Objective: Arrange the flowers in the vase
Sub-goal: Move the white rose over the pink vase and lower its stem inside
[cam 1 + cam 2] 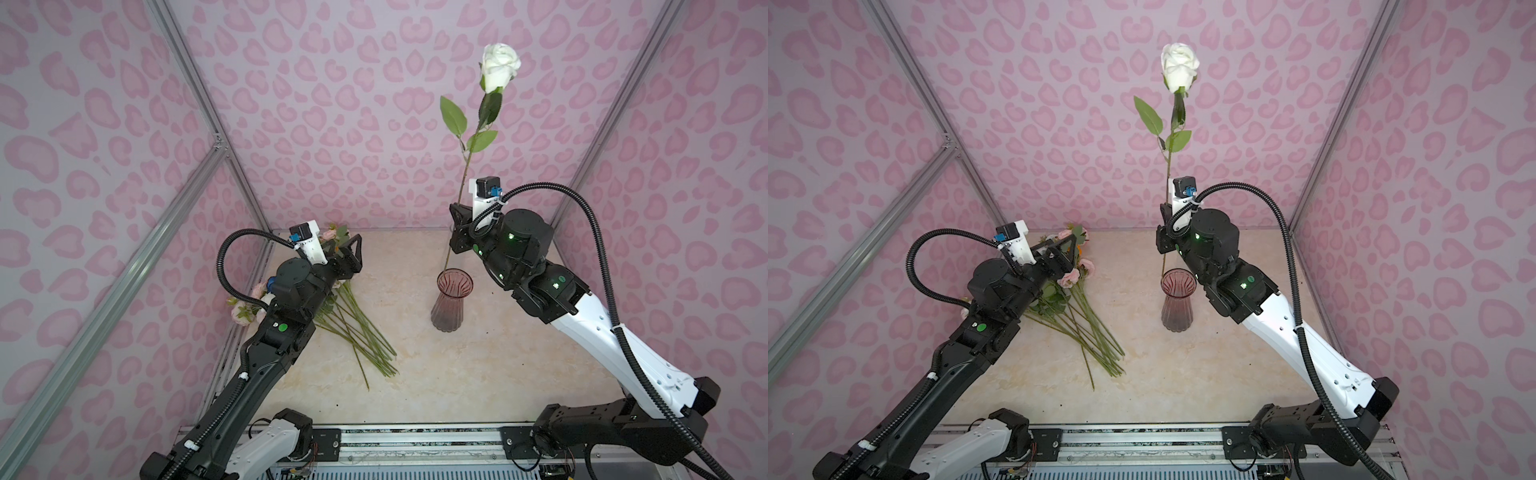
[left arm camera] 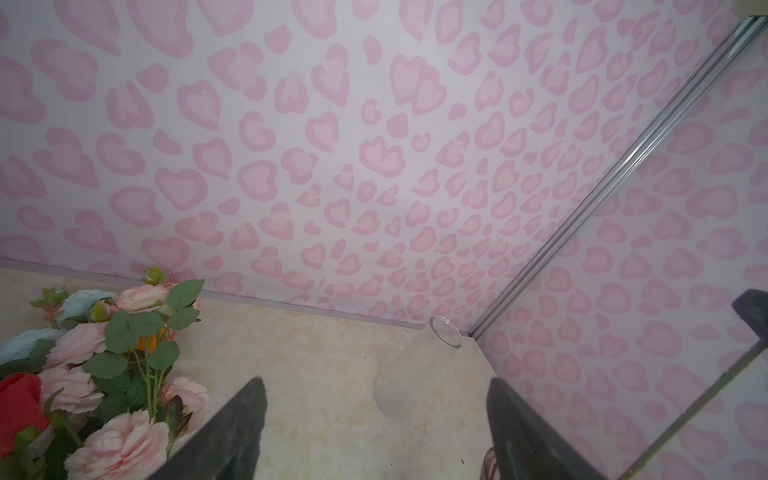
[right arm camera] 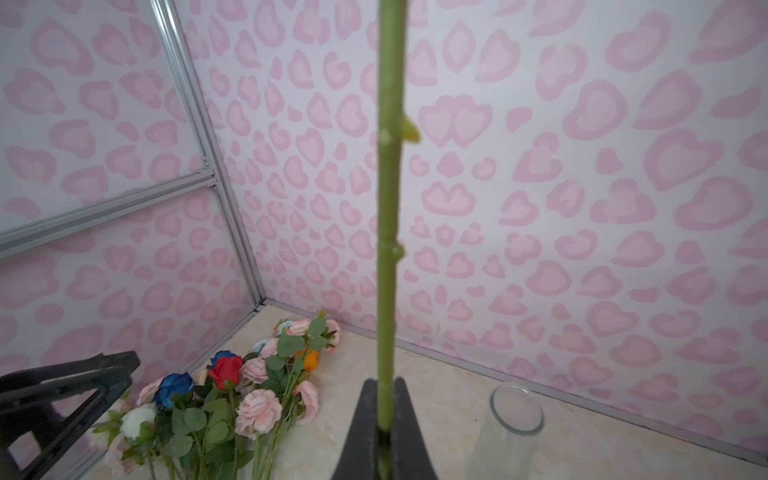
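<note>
While the left end effector (image 2: pixel 376 386) stands spread, the right end effector (image 3: pixel 385 388) pinches a white rose (image 1: pixel 500 66).

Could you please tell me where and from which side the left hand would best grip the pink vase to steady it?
Probably around the narrow waist of the pink vase, below its flared rim. The left hand should come in level from its own side, since the right hand holds the white rose with its stem end at the mouth.
</note>
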